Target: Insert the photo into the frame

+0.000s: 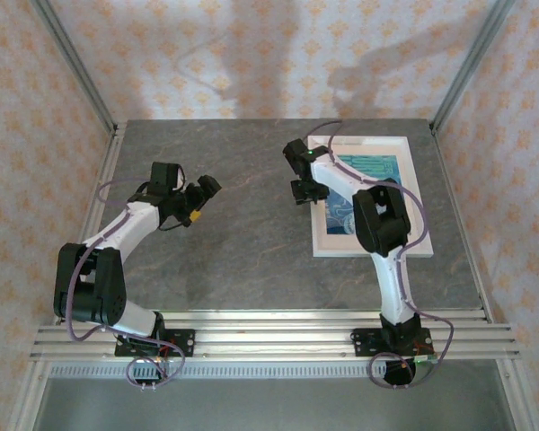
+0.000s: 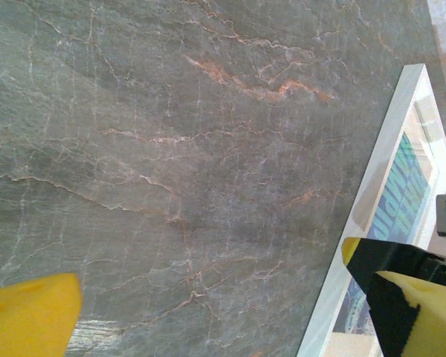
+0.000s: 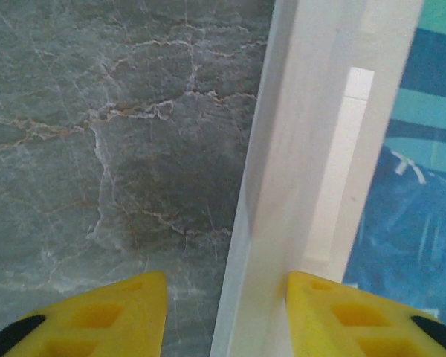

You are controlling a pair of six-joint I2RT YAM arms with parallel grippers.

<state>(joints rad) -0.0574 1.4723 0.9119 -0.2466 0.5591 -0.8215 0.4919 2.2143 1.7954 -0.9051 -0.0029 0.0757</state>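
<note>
- We hold the right fingers astride one rail of the frame, unclamped; the left fingers stand released.
- Closing off-centre risks skewing the frame and dislodging the photo.

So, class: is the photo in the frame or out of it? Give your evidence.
In: the teal photo lies inside the white border of the frame. Whether it is fully seated: cannot tell.

Right gripper, jaws apart, straddled one white rail of the frame. One yellow fingertip stood over the grey veined tabletop, with a visible gap between it and the rail's outer edge. The other stood over the rail. The teal-blue photo lay inside the frame, beyond a pale inner strip.
</note>
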